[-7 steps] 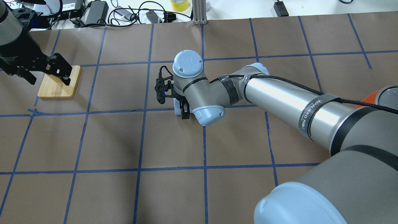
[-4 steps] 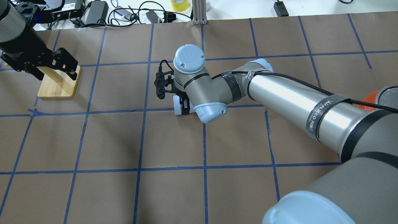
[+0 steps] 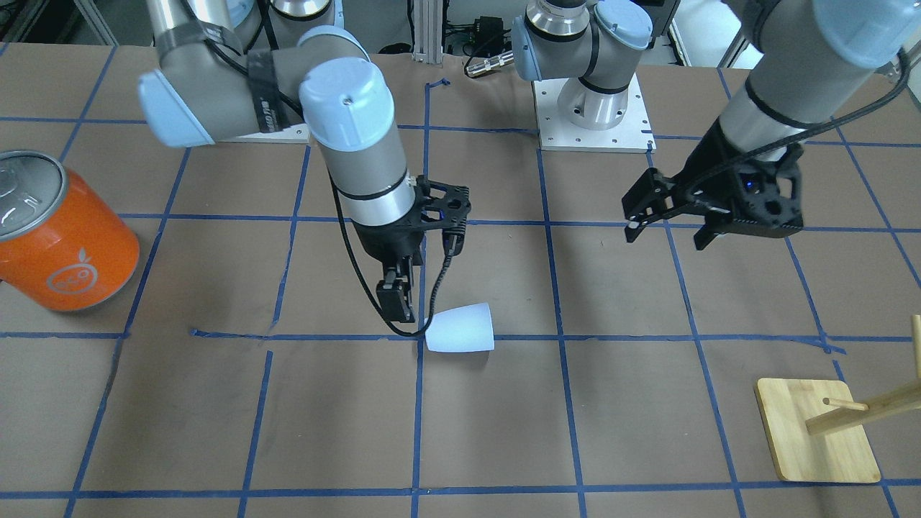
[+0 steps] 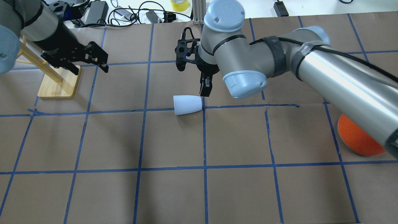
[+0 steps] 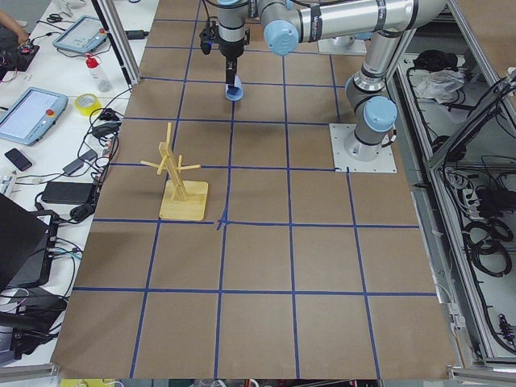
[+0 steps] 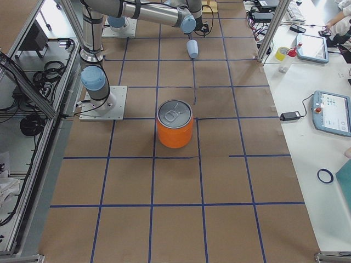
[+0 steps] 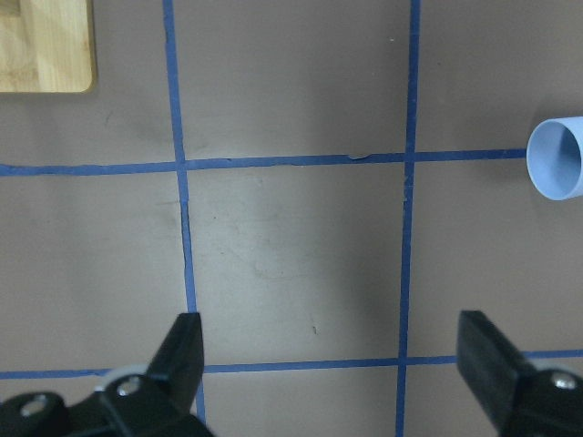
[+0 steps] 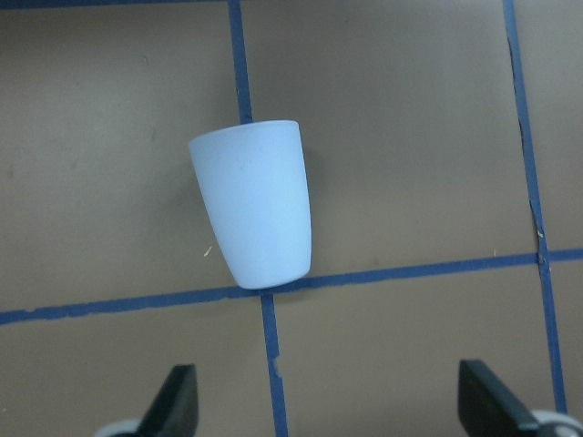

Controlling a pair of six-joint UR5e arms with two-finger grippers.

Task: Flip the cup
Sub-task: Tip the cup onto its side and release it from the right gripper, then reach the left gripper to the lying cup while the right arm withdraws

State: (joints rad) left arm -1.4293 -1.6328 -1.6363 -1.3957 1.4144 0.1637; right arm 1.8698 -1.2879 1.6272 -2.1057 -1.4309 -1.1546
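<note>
Since the earlier frames, the right gripper [image 4: 205, 88] has risen off the brown paper-covered table with its blue tape grid [image 4: 171, 193]. This uncovers the small, tapered, pale lavender-blue plastic cup [image 4: 187, 105] that it previously stood over. The left gripper [image 3: 665, 237] has also shifted from above the wooden base toward the cup's side of the table.

**Right gripper.** The fingers [image 8: 178, 405] are spread wide, with nothing between them. The cup lies on its side on the table, just below and beside the fingertips and clear of them. Its narrow closed end is nearest this gripper and rests at a crossing of two tape lines. Its wide rim points away, toward the left gripper. In the right wrist view, the cup lies ahead of the fingers, closer to the one at the view's left.

**Left gripper.** The jaws stand wide apart and hold nothing. The gripper hangs above the table, well apart from the cup. In the left wrist view, the cup's bluer open mouth faces the camera at the view's right edge.

**Other items.** The light bamboo stand with a flat rectangular base and angled pegs [image 5: 179, 181] is near the left gripper, on the side away from the cup. The large orange cylindrical can with a silver lid [image 3: 65, 237] stands upright, well apart from the right gripper, on the side opposite the left gripper.
</note>
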